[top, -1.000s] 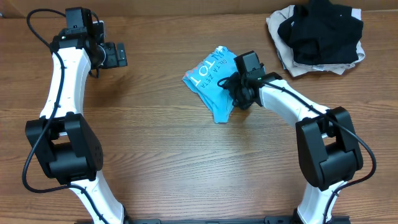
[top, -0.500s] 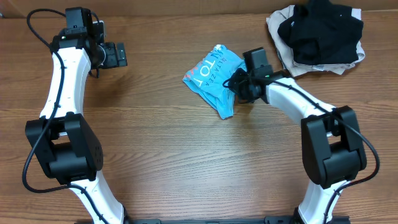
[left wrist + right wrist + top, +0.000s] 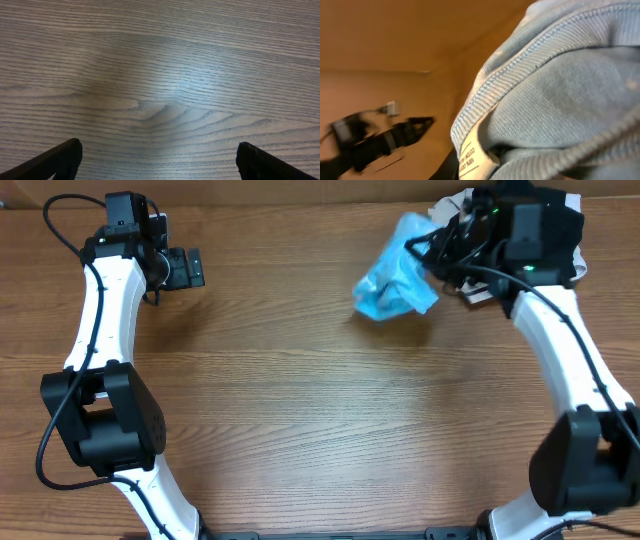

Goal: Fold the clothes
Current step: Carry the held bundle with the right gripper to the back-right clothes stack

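The T-shirt [image 3: 392,280] is a light sky-blue cotton knit, gathered into a loose, crumpled bunch with soft folds and no flat panel showing. From overhead it sits near the far edge of the bench [image 3: 300,410], toward the far right corner, just beside the heap of other clothes. Its right end runs straight into the right pincer [image 3: 447,248]. No lettering can be read on it from above.

The right half of the right wrist view is filled with the same fabric at close range [image 3: 560,90]. A ribbed collar band [image 3: 520,75] with a line of stitching curves across it, and the body cloth below is smoother, with a faint fuzzy nap. A white sewn-in label [image 3: 475,155] with small dark print hangs at the lower left. The pincer's black fingers can be seen against the cloth, and the bunch hangs from it, so it is closed tight on the T-shirt.

In the far right corner a black garment [image 3: 568,238] lies rumpled on top of a cream garment [image 3: 572,199], both partly covered by the right arm.

The left pincer [image 3: 186,268] is near the far left corner, well apart from the T-shirt, gaping wide with nothing in it. In its wrist view only two black fingertips [image 3: 60,160] show at the lower corners, over bare bench. The bench is brown wood-grain, matte, with fine parallel lines and one swirl of figure.
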Motion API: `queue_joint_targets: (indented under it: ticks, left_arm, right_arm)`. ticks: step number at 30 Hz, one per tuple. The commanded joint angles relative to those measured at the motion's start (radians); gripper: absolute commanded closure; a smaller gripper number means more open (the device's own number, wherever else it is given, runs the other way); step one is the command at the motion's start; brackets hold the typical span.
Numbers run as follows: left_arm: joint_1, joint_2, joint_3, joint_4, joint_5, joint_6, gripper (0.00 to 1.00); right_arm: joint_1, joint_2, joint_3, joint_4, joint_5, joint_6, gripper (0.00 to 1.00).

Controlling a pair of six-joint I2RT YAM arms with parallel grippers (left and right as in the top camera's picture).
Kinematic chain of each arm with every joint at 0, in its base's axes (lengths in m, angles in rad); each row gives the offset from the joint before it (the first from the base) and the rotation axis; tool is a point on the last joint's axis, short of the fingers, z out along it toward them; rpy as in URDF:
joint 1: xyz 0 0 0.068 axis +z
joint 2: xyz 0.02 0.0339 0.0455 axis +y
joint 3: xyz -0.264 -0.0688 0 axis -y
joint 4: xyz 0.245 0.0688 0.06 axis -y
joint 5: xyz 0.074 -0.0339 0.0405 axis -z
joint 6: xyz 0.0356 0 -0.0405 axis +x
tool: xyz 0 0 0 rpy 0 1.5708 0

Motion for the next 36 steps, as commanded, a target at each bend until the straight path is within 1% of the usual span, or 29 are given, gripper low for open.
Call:
queue_joint_targets:
  ticks: [1, 4, 8, 12, 13, 19, 26, 30, 33, 36]
  left_arm:
    - [0.004, -0.008, -0.010, 0.000, -0.004, -0.010, 0.00]
    - [0.004, -0.008, -0.010, 0.000, -0.004, -0.009, 0.00]
    - [0.004, -0.008, -0.010, 0.000, -0.004, -0.010, 0.00]
    - [0.004, -0.008, -0.010, -0.002, -0.004, -0.010, 0.00]
    - [0.004, -0.008, -0.010, 0.000, -0.004, -0.010, 0.00]
    - [0.004, -0.008, -0.010, 0.006, -0.005, -0.009, 0.00]
    - [0.004, -0.008, -0.010, 0.005, -0.005, -0.009, 0.00]
    - [0.004, -0.008, -0.010, 0.005, -0.005, -0.010, 0.00]
    - [0.004, -0.008, -0.010, 0.005, -0.005, -0.010, 0.00]
    - [0.004, -0.008, -0.010, 0.006, -0.005, -0.010, 0.00]
  right_arm:
    - [-0.005, -0.067, 0.072, 0.004, -0.105, -0.031, 0.96]
    - [-0.031, -0.085, 0.126, 0.004, -0.082, -0.053, 0.96]
    - [-0.102, -0.086, 0.196, 0.012, 0.047, -0.052, 0.96]
    - [-0.200, -0.085, 0.211, 0.073, 0.169, -0.044, 0.96]
    - [-0.227, -0.083, 0.211, 0.094, 0.225, -0.029, 0.96]
    - [-0.285, -0.041, 0.211, 0.233, 0.355, -0.017, 0.96]
    - [-0.322, 0.068, 0.211, 0.396, 0.379, 0.087, 0.96]
    - [-0.335, 0.135, 0.211, 0.451, 0.380, 0.100, 0.96]
    - [-0.349, 0.182, 0.211, 0.430, 0.378, 0.106, 0.96]
    - [-0.362, 0.222, 0.211, 0.342, 0.379, 0.105, 0.96]
